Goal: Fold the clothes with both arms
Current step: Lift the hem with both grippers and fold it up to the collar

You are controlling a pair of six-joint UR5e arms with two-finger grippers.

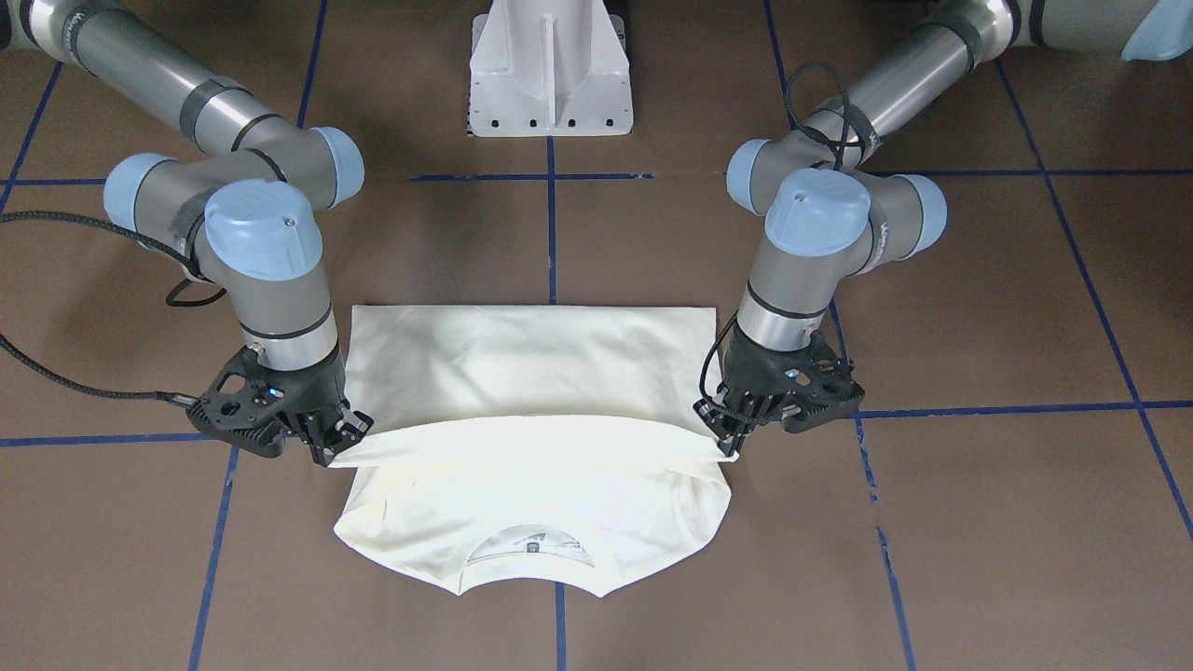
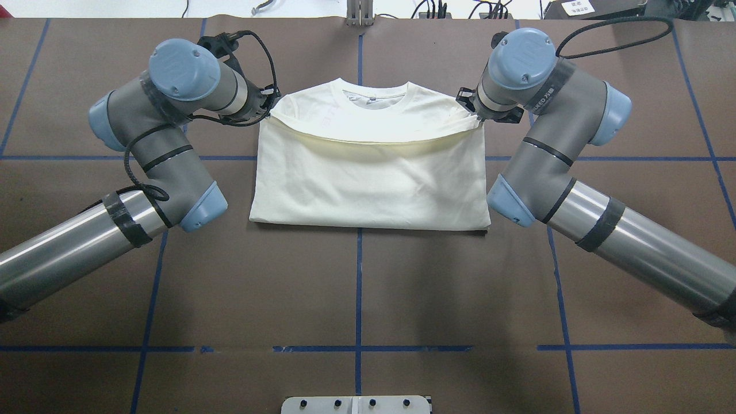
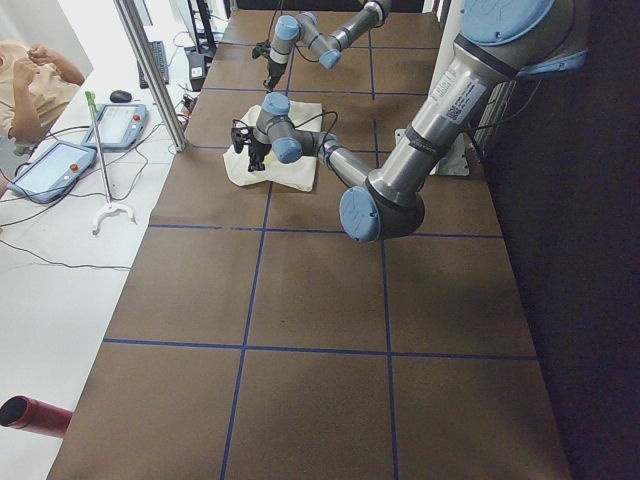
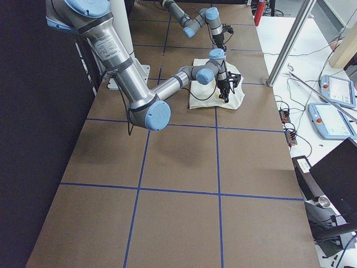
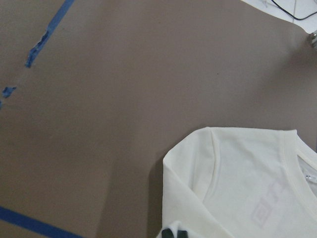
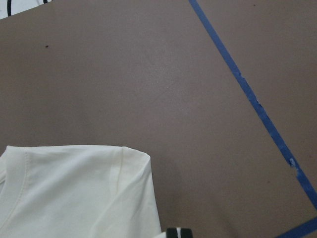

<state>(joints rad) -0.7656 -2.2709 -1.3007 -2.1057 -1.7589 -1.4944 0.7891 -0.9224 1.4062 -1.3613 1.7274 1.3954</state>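
Observation:
The cream-white T-shirt [image 2: 368, 178] lies plain side up in the middle of the brown table, its lower half folded over toward the ribbed collar [image 2: 374, 95]. My left gripper [image 2: 269, 108] is shut on one corner of the lifted fold edge, seen also as the right-hand gripper [image 1: 727, 436] in the front view. My right gripper [image 2: 472, 113] is shut on the other corner, and the right gripper [image 1: 340, 438] holds that edge [image 1: 531, 424] just above the shoulders. In both wrist views the shirt shoulder [image 5: 237, 178] [image 6: 79, 193] lies flat below the fingertips.
The white pedestal [image 1: 550, 70] stands behind the shirt. Blue tape lines [image 2: 359, 287] grid the table. Beside the table's far edge are a metal post [image 3: 150, 70], teach pendants [image 3: 50, 170] [image 4: 334, 120], a red cylinder [image 3: 30, 412] and a seated person [image 3: 30, 85].

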